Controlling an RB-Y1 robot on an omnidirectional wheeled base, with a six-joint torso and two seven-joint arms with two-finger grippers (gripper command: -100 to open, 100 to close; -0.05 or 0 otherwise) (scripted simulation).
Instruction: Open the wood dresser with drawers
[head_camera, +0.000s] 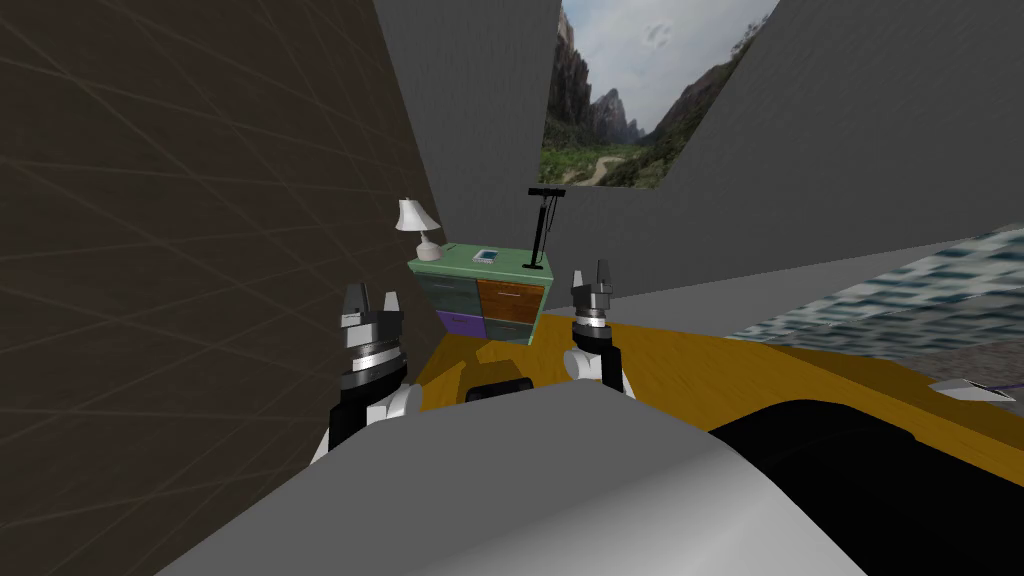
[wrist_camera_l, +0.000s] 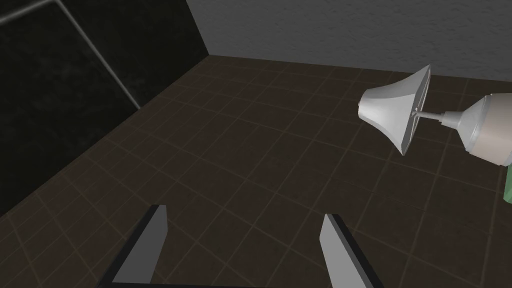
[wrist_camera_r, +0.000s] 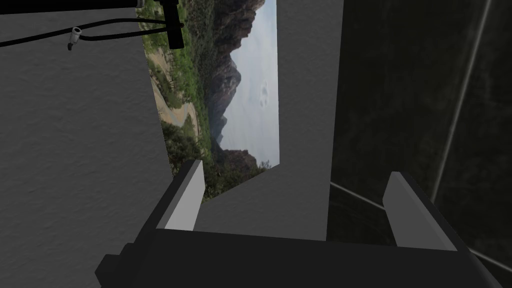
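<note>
A small dresser (head_camera: 483, 296) with a green top stands against the far grey wall, ahead of me. Its drawer fronts are grey-green, orange-brown and purple, and all look shut. My left gripper (head_camera: 370, 304) is raised to the dresser's left, short of it, fingers open with nothing between them (wrist_camera_l: 242, 237). My right gripper (head_camera: 591, 278) is raised to the dresser's right, also open and empty (wrist_camera_r: 295, 200). Both are well short of the drawers.
On the dresser top stand a white lamp (head_camera: 418, 227), a small blue and white item (head_camera: 485, 256) and a black pump (head_camera: 541, 228). The lamp (wrist_camera_l: 400, 112) also appears close in the left wrist view. A dark tiled wall (head_camera: 180, 230) runs along my left. A patterned bed (head_camera: 900, 300) lies right.
</note>
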